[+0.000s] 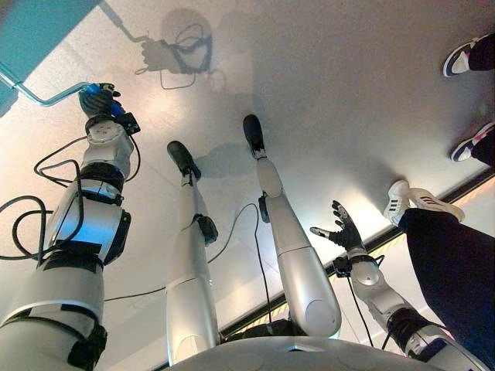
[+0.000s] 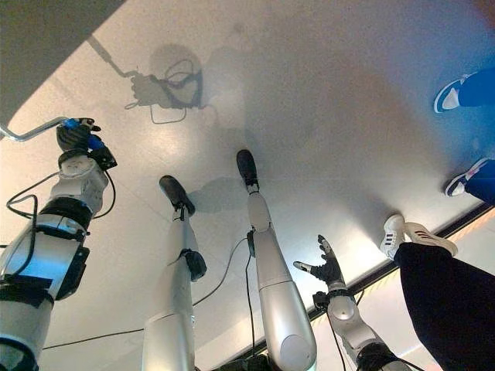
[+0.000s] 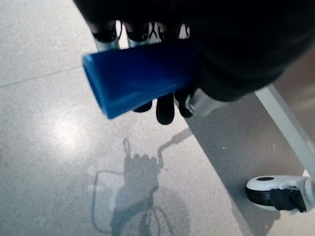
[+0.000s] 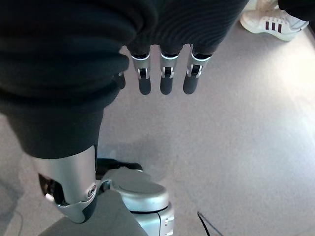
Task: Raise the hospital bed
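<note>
A bent metal crank [image 1: 35, 94] sticks out from the hospital bed [image 1: 31, 27] at the upper left and ends in a blue handle [image 3: 135, 81]. My left hand [image 1: 99, 99] is shut on that blue handle, fingers curled round it, low above the floor. The same hand [image 2: 77, 135] and crank rod [image 2: 31, 130] appear in the right eye view. My right hand [image 1: 342, 229] hangs at the lower right, away from the bed, with straight spread fingers [image 4: 165, 78] and nothing in it.
A white bed frame rail [image 3: 285, 125] and a caster wheel [image 3: 278, 191] stand on the speckled floor near the crank. A person in dark trousers [image 1: 452, 270] and white shoes [image 1: 410, 201] stands close at the right. Two more shoes [image 1: 468, 100] are at the far right.
</note>
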You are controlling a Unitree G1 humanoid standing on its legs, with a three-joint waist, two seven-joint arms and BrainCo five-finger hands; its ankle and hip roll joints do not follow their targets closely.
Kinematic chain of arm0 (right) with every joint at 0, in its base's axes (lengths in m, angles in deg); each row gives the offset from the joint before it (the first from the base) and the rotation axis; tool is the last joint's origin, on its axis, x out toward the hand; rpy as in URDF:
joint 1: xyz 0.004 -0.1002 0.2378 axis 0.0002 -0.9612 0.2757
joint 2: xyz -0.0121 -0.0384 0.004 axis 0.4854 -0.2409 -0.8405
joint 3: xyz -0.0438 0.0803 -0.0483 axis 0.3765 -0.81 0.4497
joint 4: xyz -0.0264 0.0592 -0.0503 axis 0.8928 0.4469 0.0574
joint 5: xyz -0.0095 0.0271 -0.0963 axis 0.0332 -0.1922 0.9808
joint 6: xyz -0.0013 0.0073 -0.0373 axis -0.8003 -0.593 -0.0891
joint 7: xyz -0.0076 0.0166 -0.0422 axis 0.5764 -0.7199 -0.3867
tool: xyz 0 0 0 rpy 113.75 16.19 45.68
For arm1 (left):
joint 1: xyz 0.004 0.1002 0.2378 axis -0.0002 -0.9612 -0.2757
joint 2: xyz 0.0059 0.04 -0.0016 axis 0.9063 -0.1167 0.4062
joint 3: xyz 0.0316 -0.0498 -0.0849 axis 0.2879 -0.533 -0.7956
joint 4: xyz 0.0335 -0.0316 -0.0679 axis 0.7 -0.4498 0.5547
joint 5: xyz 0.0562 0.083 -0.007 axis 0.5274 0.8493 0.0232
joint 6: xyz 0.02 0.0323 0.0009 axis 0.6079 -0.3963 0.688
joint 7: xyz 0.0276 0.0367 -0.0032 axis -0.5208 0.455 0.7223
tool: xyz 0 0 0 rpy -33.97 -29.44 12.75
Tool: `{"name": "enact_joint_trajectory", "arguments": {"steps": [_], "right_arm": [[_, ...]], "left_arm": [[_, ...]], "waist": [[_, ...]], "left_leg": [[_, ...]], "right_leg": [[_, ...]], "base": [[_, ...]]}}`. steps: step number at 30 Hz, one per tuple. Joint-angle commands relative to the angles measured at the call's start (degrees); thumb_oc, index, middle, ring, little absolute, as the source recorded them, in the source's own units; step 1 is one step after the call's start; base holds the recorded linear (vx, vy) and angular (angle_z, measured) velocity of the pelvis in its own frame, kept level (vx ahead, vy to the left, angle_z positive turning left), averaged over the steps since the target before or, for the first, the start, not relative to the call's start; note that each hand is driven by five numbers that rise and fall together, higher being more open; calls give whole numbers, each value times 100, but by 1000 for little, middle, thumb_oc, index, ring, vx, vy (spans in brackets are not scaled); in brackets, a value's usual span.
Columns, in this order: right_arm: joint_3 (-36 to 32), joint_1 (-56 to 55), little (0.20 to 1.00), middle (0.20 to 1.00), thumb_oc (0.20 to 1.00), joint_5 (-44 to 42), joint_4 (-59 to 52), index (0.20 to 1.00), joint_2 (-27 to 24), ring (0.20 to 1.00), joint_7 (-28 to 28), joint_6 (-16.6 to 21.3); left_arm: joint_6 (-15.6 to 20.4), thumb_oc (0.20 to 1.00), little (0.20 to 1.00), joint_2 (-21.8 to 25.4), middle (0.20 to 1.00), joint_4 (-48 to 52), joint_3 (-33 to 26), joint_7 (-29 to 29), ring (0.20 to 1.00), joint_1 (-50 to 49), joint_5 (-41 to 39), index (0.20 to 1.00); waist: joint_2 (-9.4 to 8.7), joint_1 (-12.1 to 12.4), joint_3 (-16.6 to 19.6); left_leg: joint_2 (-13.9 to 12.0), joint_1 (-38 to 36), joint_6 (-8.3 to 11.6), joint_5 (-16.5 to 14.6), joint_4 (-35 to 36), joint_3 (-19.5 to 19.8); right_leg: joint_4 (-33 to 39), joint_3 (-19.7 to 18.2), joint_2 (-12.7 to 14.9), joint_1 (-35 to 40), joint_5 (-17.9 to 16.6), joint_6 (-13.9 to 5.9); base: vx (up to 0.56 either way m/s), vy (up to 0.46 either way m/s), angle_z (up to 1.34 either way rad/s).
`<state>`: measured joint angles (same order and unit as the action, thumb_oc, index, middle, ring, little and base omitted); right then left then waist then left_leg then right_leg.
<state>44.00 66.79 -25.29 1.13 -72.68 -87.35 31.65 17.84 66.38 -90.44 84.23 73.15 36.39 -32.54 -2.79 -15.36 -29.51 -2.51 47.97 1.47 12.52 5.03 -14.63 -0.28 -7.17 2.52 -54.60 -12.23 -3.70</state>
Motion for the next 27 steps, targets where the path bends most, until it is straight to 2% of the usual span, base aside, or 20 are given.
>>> {"name": "enact_joint_trajectory", "arguments": {"steps": [1,8,9,10,11,27], "right_arm": [[54,-461,1000,1000,1000,-4,-198,1000,-324,1000,-110,101],[70,-507,1000,1000,1000,-10,-155,1000,-346,1000,-96,123],[76,-524,1000,1000,1000,-7,-147,1000,-348,1000,-92,132],[82,-534,1000,1000,1000,-9,-148,1000,-355,1000,-94,140],[89,-547,1000,1000,1000,-10,-143,1000,-363,1000,-97,139],[137,-523,1000,1000,1000,-4,4,1000,-329,1000,-71,176]], "left_arm": [[349,200,200,-6,200,197,289,-251,200,686,343,200],[344,200,200,-90,200,214,259,-269,200,655,340,200],[342,253,253,-106,253,205,267,-273,253,663,344,253],[346,385,385,-116,385,206,269,-270,385,672,340,385],[338,1000,1000,-136,1000,209,290,-264,1000,677,354,1000],[349,1000,1000,-290,1000,182,404,-245,1000,664,617,1000]], "waist": [[-83,-123,-28],[-24,-123,-28],[-15,-123,-28],[-13,-119,-28],[-5,-117,-28],[3,-21,-28]], "left_leg": [[21,-837,246,-509,-3,22],[27,-882,260,-499,-3,40],[34,-881,257,-494,-3,54],[34,-885,260,-496,-3,68],[42,-886,256,-494,-3,88],[142,-870,237,-460,-3,299]], "right_leg": [[-82,-117,-271,117,-162,-489],[-59,-85,-252,164,-150,-474],[-58,-70,-250,164,-149,-467],[-53,-51,-240,165,-146,-463],[-51,-39,-230,172,-151,-461],[-25,174,-124,240,-161,-428]], "base": [[0,0,0],[2,-8,-1],[0,0,0],[0,0,0],[0,0,0],[-9,-5,2]]}}
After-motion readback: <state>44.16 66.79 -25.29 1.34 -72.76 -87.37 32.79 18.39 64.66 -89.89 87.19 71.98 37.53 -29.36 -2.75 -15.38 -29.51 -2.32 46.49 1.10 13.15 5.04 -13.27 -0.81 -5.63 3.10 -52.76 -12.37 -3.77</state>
